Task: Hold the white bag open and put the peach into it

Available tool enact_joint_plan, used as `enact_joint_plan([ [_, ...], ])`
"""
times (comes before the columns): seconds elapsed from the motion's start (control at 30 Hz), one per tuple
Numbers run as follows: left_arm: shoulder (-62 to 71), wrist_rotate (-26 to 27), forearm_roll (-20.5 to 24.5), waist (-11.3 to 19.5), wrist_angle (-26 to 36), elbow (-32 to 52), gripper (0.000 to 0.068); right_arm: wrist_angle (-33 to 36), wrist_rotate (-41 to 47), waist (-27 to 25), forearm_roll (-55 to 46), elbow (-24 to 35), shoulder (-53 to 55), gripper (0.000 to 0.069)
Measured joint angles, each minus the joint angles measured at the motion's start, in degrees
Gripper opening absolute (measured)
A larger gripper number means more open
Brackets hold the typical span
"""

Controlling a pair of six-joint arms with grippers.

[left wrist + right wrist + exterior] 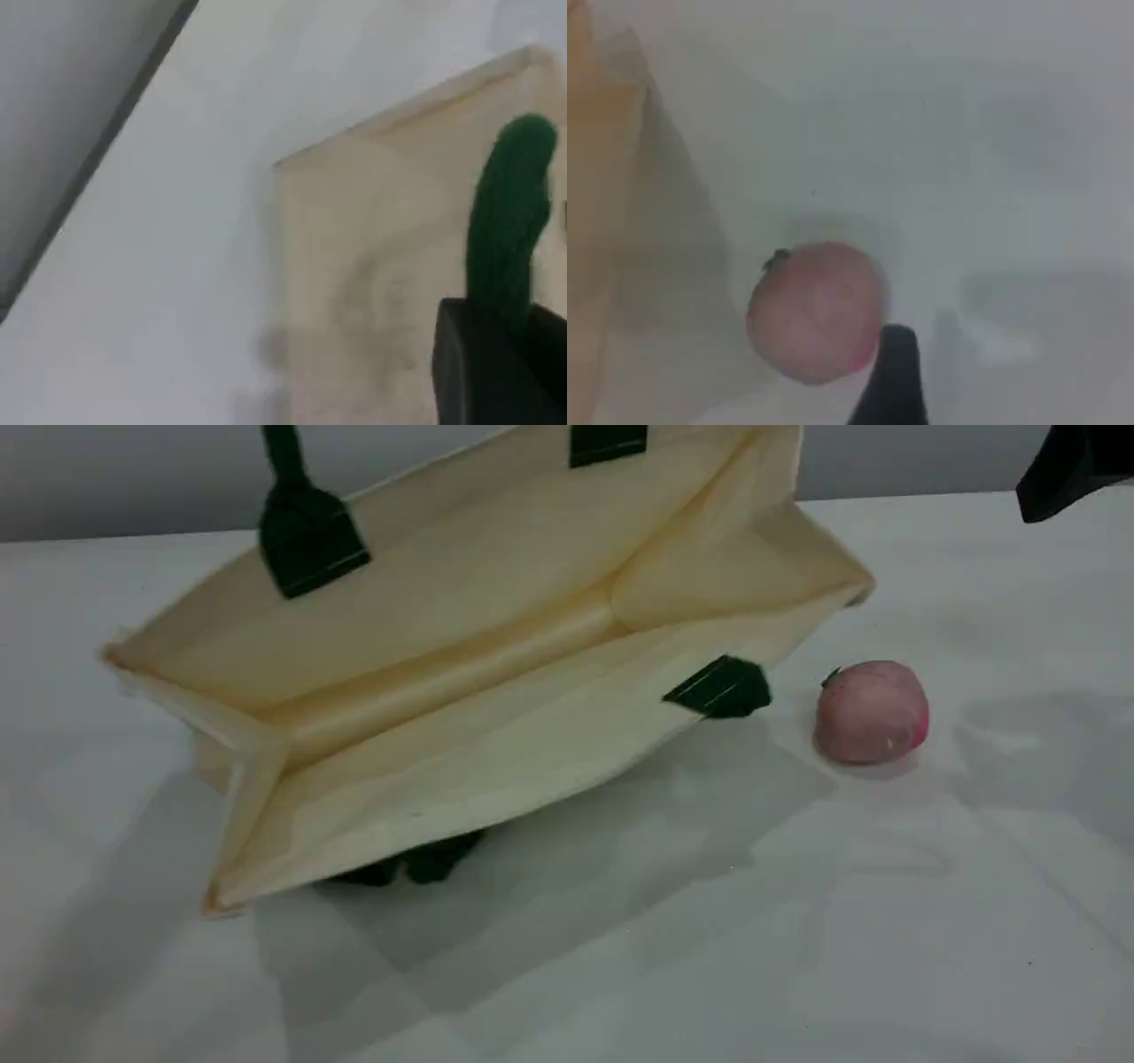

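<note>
The white bag (496, 717) hangs tilted above the table with its mouth wide open toward the camera. Its upper green handle (301, 522) runs up out of the scene view. In the left wrist view my left gripper (509, 354) is shut on that green rope handle (512, 221), with the cream fabric (381, 266) below it. The peach (871, 710) lies on the table just right of the bag's mouth. In the right wrist view the peach (818, 312) sits directly below, with one dark fingertip (890, 381) beside it. My right gripper is open and holds nothing.
The bag's second handle (416, 864) lies under the lower edge of the bag, and a green tab (722, 688) sticks out toward the peach. A dark part of the right arm (1067, 469) shows at the top right corner. The white table (709, 921) stretches out in front.
</note>
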Motion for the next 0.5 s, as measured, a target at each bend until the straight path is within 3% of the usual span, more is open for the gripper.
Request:
enact_joint_plan([
  [0.27,0.1,0.0,0.9,0.0,0.1,0.0,0.0094,-0.4,-0.9,3.9,0.2,0.0,1.9,0.0580],
  [0.5,0.1,0.0,0.9,0.0,0.1,0.0,0.0094,-5.0,-1.7,7.4,0.2,0.0,9.8,0.0580],
])
